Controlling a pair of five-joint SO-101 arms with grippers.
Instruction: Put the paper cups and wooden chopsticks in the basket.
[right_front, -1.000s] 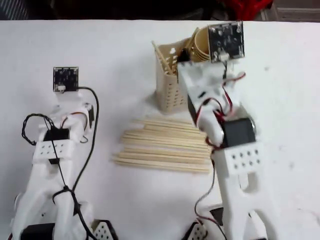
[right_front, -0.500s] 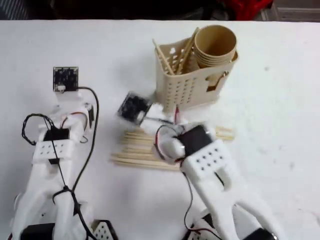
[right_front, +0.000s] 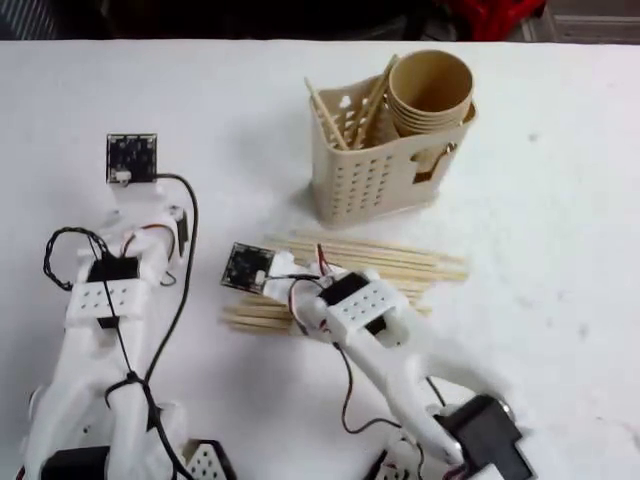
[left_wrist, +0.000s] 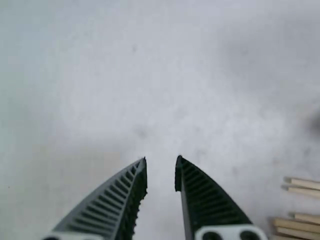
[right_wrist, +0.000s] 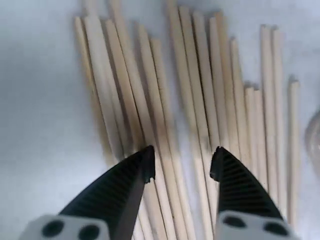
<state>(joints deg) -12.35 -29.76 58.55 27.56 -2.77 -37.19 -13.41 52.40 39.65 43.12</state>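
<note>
High view: a perforated basket (right_front: 370, 185) stands upright on the white counter (right_front: 560, 200), toward its far side. A nested stack of paper cups (right_front: 432, 90) sits mouth-up in the basket's right part. Beside the cups, a few upright chopsticks (right_front: 328, 118) lean inside the basket, with their tips above the rim. The loose chopsticks (right_front: 430, 265) lie flat on the counter just in front of the basket, with their long axes running left to right and roughly parallel. The right arm (right_front: 370, 310) is stretched low over the left half of this pile. The left arm (right_front: 105, 290) stands well apart to the left, over bare counter.

Left wrist view: the left end effector (left_wrist: 160, 167) points at bare counter, its two toothed fingers a narrow gap apart and holding nothing. A few stick ends show at the frame edge.

Right wrist view: the right end effector (right_wrist: 182, 161) is over the pile with its fingers spread wide and nothing clamped between them. The sticks run lengthwise away from it, and several of them lie in the gap between the fingers. Contact with the sticks cannot be determined.
</note>
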